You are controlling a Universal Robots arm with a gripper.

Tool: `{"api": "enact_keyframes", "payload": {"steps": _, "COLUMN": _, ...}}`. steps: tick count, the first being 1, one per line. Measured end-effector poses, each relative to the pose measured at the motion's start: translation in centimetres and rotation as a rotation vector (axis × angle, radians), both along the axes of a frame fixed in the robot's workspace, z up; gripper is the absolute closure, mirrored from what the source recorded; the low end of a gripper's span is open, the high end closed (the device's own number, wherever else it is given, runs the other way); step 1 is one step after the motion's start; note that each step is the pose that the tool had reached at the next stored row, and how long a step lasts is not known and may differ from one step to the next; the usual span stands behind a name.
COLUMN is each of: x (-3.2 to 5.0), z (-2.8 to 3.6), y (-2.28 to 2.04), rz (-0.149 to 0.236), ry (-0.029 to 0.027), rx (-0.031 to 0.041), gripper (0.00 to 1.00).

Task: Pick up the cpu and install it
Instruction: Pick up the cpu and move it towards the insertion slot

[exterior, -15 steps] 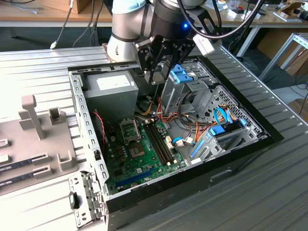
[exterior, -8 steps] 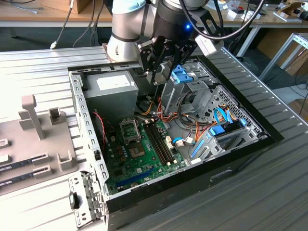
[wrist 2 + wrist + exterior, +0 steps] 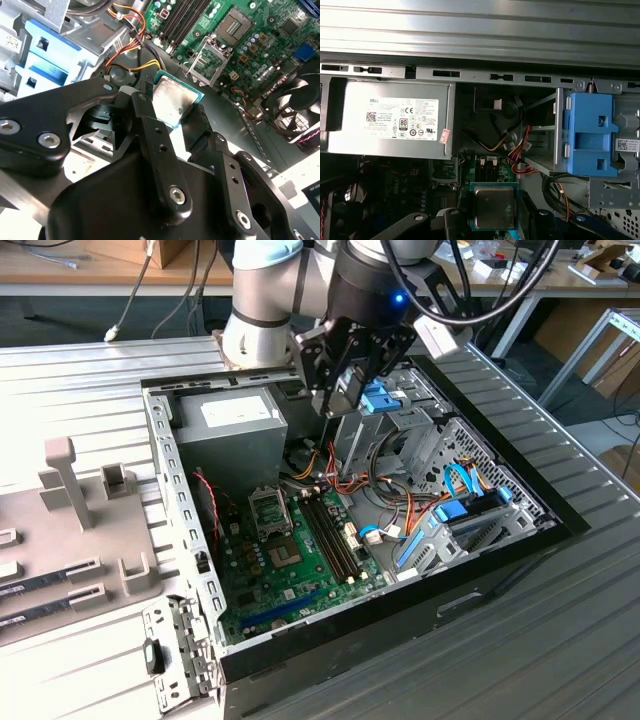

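Observation:
My gripper point(image 3: 341, 400) hangs above the open computer case point(image 3: 170, 490), shut on the cpu point(image 3: 172, 102), a small square chip with a silver top and green rim. In both wrist views the black fingers point(image 3: 145, 117) press on two opposite edges of the cpu point(image 3: 493, 206). The chip is held in the air, well above the green motherboard point(image 3: 300, 580). The cpu socket point(image 3: 210, 60) lies on that board with its hinged metal frame raised, also visible in the exterior view as the socket point(image 3: 268, 508) below the gripper and toward the exterior view's left.
The grey power supply point(image 3: 225, 425) fills the case's back corner. A blue drive bracket point(image 3: 382, 400) and bundled cables point(image 3: 390, 485) stand beside the gripper. Memory slots point(image 3: 330, 530) run next to the socket. A fan point(image 3: 295, 105) sits by the case wall. A grey fixture plate point(image 3: 60, 540) lies outside the case.

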State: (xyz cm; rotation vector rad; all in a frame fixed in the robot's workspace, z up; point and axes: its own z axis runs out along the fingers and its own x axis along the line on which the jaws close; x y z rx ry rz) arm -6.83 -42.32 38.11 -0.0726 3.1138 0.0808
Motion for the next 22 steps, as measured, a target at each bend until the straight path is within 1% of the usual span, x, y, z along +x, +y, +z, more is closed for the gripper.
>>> {"api": "enact_keyframes", "payload": {"steps": 22, "x": 2.42, "z": -0.56, "y": -0.31, "rz": 0.0, "ry": 0.0, "rx": -0.0024, "gripper": 0.53}}
